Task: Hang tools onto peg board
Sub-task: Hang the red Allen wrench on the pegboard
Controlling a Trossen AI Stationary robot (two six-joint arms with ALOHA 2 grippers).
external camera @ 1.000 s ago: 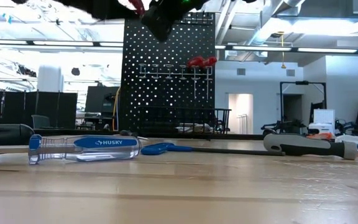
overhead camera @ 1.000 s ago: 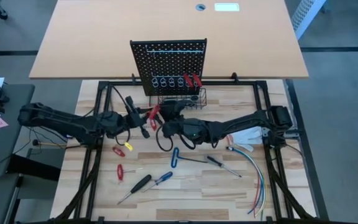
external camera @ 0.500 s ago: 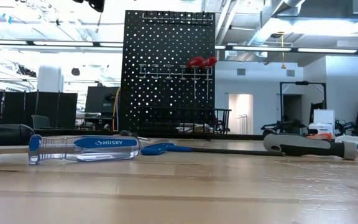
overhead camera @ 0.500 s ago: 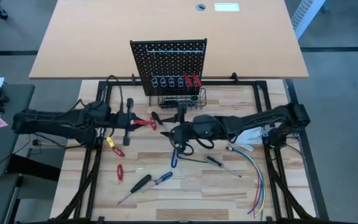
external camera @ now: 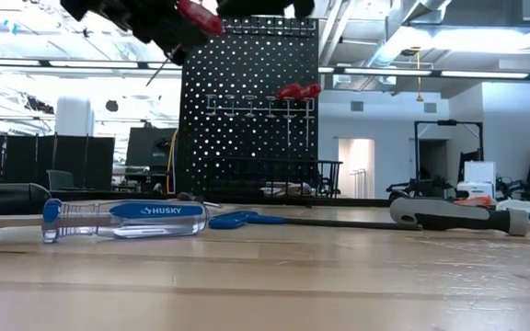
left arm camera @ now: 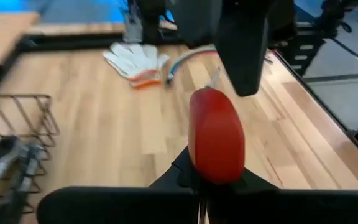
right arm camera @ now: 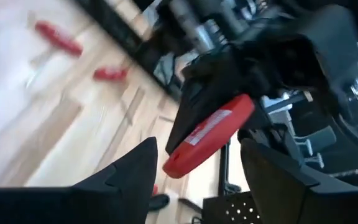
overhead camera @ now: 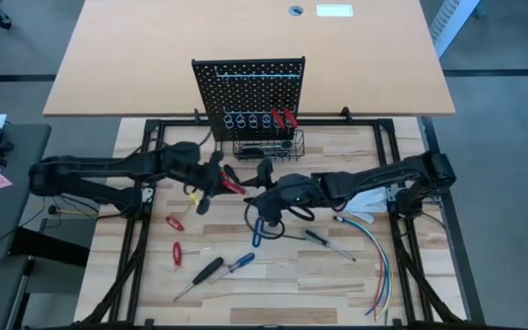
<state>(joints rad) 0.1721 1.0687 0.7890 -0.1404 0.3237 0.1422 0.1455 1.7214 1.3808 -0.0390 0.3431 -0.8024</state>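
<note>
One red-handled screwdriver (overhead camera: 230, 183) is clenched in the left hand (overhead camera: 211, 180) just in front of the peg board (overhead camera: 248, 93), mid-carry, while the right hand (overhead camera: 262, 195) hovers released beside it; next likely comes the right hand closing on its handle to take it over.

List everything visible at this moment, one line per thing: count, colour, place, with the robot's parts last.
peg board: one, black, upright at the table's far side, wire basket at its base.
red-handled tools: two, hanging in the board's ring holders.
red-handled screwdriver: one, held above the table.
small red-handled tools: two, lying left on the table.
blue-handled hex key: one, table centre.
black screwdriver: one, near front edge.
blue screwdriver: one, beside it.
wires: a bundle, coloured, right side.
left gripper: shut on the red-handled screwdriver.
right gripper: open, facing the left.
</note>
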